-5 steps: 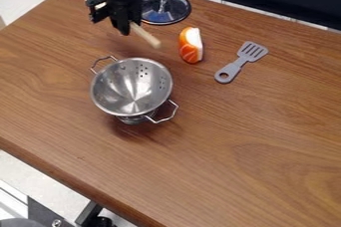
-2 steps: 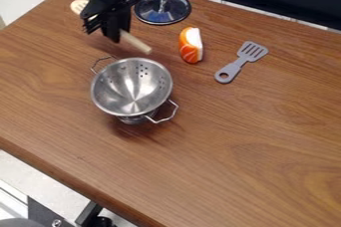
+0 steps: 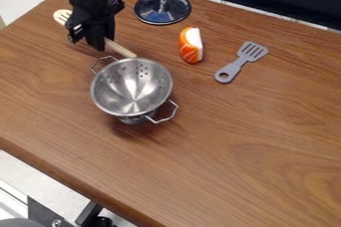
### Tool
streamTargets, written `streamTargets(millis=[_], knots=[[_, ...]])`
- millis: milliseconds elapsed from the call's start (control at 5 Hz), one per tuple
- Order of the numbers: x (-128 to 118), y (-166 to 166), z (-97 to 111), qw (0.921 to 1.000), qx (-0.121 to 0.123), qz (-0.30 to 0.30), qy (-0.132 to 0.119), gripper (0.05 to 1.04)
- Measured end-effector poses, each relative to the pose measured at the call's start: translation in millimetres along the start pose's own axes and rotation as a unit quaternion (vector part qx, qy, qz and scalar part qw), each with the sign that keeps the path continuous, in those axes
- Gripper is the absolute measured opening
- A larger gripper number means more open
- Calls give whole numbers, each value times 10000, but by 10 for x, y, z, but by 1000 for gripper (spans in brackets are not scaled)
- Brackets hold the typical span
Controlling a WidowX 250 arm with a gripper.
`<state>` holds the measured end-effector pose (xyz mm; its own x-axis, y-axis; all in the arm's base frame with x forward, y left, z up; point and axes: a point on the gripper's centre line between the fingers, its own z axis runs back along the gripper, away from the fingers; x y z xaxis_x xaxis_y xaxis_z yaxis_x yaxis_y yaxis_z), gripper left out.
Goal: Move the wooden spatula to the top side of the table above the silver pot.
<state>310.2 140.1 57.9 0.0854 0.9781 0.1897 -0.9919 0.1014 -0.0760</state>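
The black gripper (image 3: 95,42) hangs at the upper left of the view, up and to the left of the silver pot, and is shut on the wooden spatula. The wooden spatula (image 3: 121,49) lies slantwise across it: its slotted head shows to the left of the gripper, and its handle end comes out at the lower right, by the pot's upper rim. The silver pot (image 3: 131,87), a colander with two wire handles, stands on the table left of centre. The gripper covers the spatula's middle.
A glass lid (image 3: 162,8) lies right of the gripper on the wooden table (image 3: 233,136). An orange and white toy piece (image 3: 190,45) and a grey slotted spatula (image 3: 241,61) lie farther right. A dark panel runs behind the table's top edge.
The gripper has moved left and slightly down in the view, carrying the wooden spatula with it. The pot, lid, orange piece and grey spatula have stayed where they were.
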Motion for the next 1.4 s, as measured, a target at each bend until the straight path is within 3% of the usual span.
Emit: streamTargets(millis=[600, 800, 1000, 1400], knots=[[-178, -10, -122, 9994, 225, 247, -33, 144], [-179, -20, -118, 9996, 193, 220, -29, 174], [-201, -23, -149, 9995, 273, 157, 97, 394], [-173, -51, -109, 9988, 280, 178, 346, 958]])
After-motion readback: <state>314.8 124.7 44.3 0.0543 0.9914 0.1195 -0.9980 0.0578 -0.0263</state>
